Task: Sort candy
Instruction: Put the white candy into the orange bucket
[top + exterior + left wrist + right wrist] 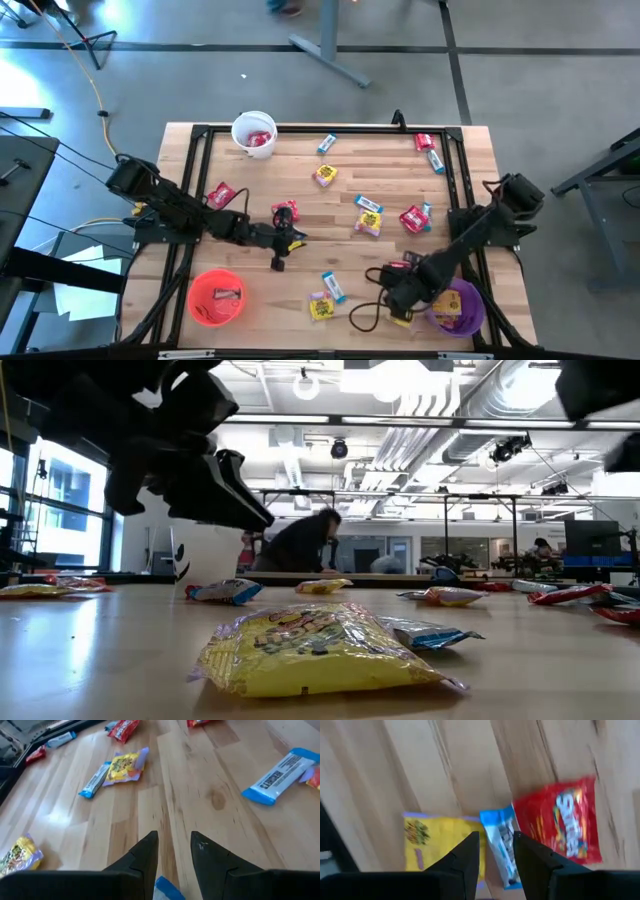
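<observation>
A dozen or so candies (413, 218) lie loose on the table (300, 180), and the purple cup (480, 305) serves as the marker for all of them. They spread from just beside that cup out to the far edge, which suggests the sort is perhaps a third done.

The purple cup already holds yellow packets. The orange cup (192, 298) sits on the same near edge, well apart from it on the left arm's side. The white cup (238, 130), diagonally far from it, has a red packet inside. So each cup looks to be reserved for one colour.

The left gripper (175, 845) is well away from the purple cup, over the table's middle. Its fingers are drawn narrow, with nothing between them and a blue bar (165, 891) on the table beyond.

The right gripper (496, 845) is just beside the purple cup, on the side facing the orange one. It looks down on a second bar (497, 827) lying between a yellow packet (435, 840) and a red packet (560, 825). It has not closed on anything yet. With the three touching, a pick there risks dragging a neighbour along.
</observation>
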